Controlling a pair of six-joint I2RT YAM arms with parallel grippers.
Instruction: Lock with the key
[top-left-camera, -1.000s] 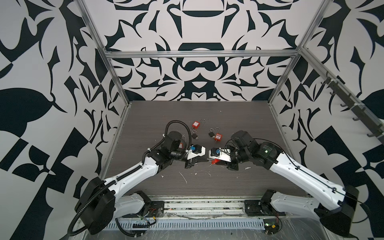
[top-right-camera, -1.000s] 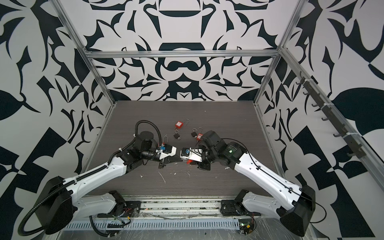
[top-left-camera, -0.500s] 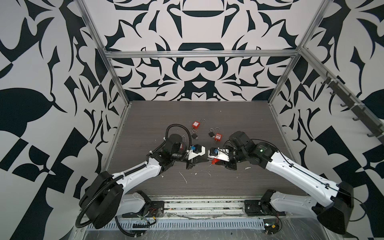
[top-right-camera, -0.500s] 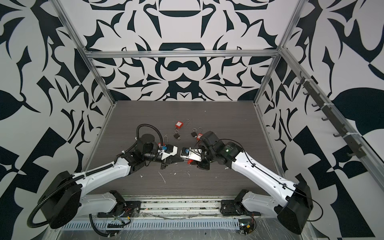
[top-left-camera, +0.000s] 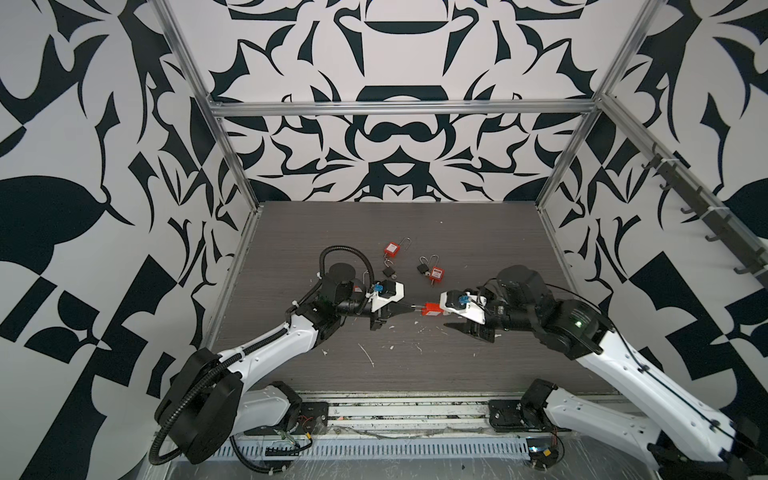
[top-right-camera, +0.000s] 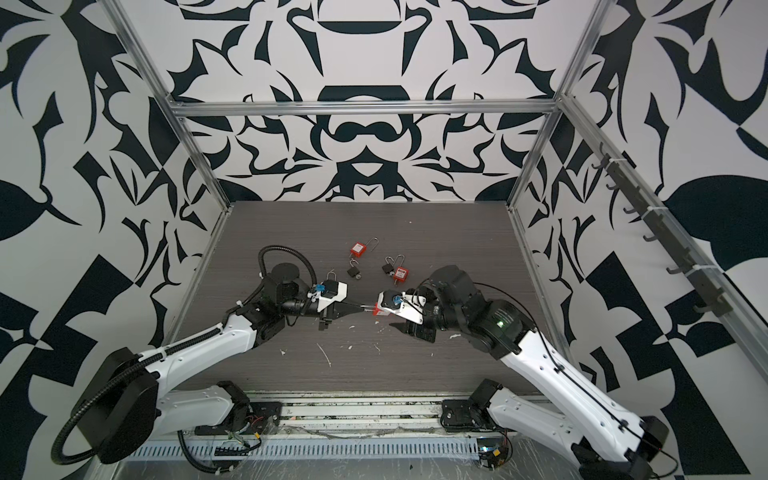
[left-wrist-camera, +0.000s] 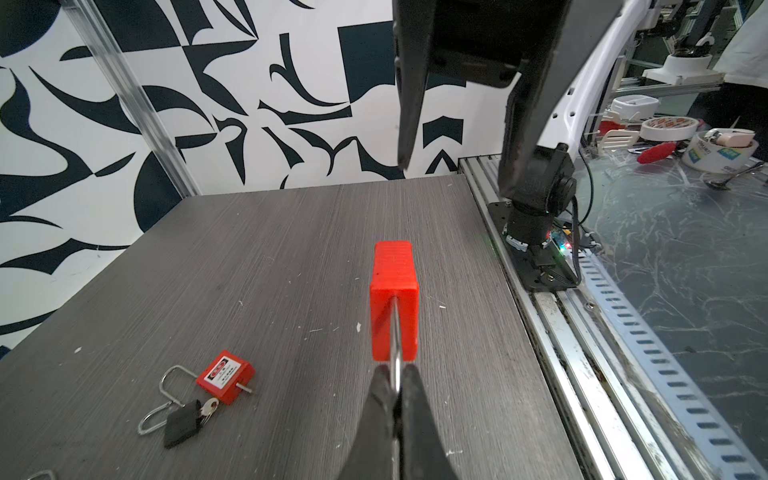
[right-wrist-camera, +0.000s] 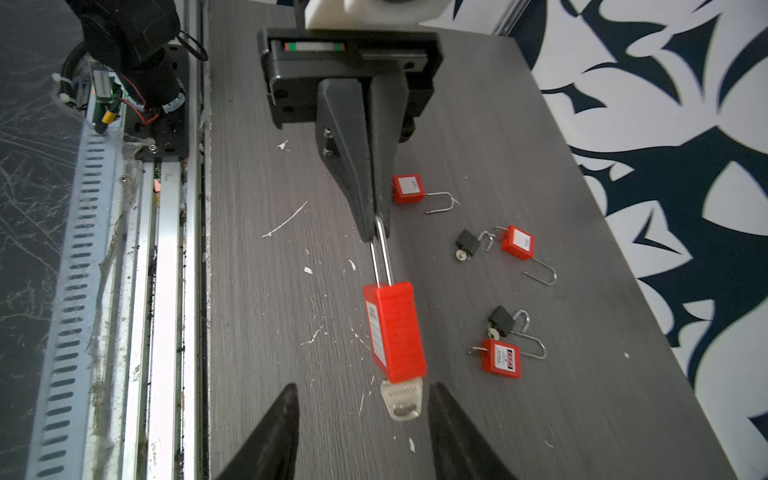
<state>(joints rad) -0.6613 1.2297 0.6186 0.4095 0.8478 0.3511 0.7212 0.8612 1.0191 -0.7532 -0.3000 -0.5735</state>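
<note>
White arm links (top-left-camera: 270, 345), black joints (top-left-camera: 569, 328) — ribbed black cable (top-left-camera: 347, 247)

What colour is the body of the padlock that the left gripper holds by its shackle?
Red. The padlock shows best in the right wrist view.

Facing each other: left fingers (left-wrist-camera: 380, 415) pinched tight, right fingers (right-wrist-camera: 278, 432) spread apart.

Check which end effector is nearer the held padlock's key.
Right. The right end effector brackets the key, jaws open; left end effector pinches the shackle at the padlock's opposite end.
</note>
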